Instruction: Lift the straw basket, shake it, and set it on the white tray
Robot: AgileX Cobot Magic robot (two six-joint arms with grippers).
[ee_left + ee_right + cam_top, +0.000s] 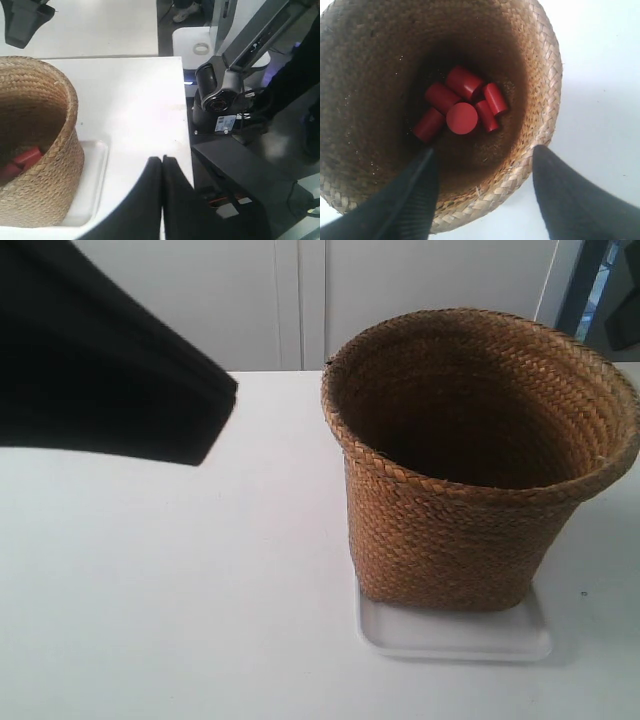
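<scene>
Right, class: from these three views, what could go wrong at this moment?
1. The right gripper stands open astride the wall of the straw basket; withdrawing sideways could snag the rim and tip it.
2. Loose red cylinders inside might then spill.
3. The white tray barely exceeds the base, so a nudge could push the basket off.

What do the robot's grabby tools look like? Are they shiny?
Not shiny: both are plain matte black. The left tool has two smooth fingers narrowing to thin tips. The right tool has two broad wedge-shaped fingers tapering to points. No markings or cables show on either.
</scene>
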